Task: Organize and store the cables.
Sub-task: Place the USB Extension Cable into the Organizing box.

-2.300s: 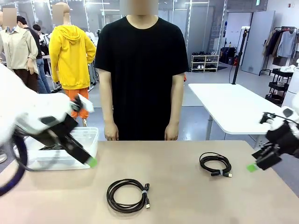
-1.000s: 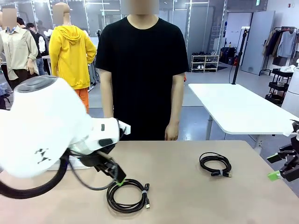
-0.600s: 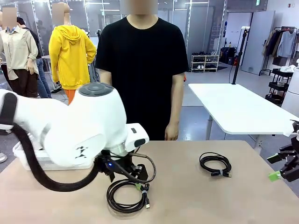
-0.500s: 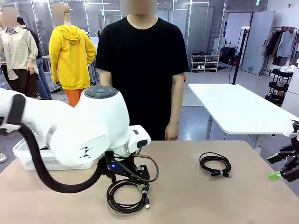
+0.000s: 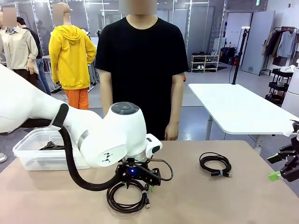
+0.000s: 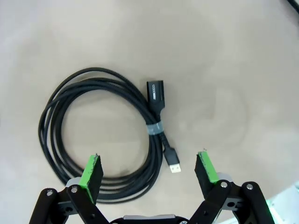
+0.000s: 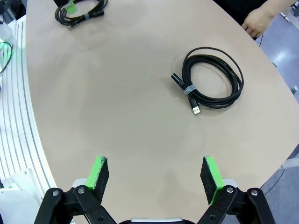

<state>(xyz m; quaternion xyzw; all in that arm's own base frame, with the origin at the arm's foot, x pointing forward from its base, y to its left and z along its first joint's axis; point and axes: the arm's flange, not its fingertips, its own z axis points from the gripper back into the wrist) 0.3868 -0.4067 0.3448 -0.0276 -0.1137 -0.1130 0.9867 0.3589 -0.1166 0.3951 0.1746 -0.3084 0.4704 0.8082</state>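
Swinging over from the bin side, the white left arm has come across the bench and now hangs above the nearer cable. At far left, the clear plastic storage bin (image 5: 28, 154) already holds what looks like a dark cord (image 5: 49, 146), so part of the job seems done. Next along, the left fingers (image 6: 93, 170) are spread wide and empty, straddling the plug end of the near black coiled cable (image 6: 156, 128), which lies flat on the beige bench (image 5: 187, 205). The tips do not touch the surface. Further right, the second black coiled cable (image 7: 188, 89) lies well apart. At the right edge, the right fingers (image 7: 99, 172) are open too, holding nothing. Two coils remain to be stored.
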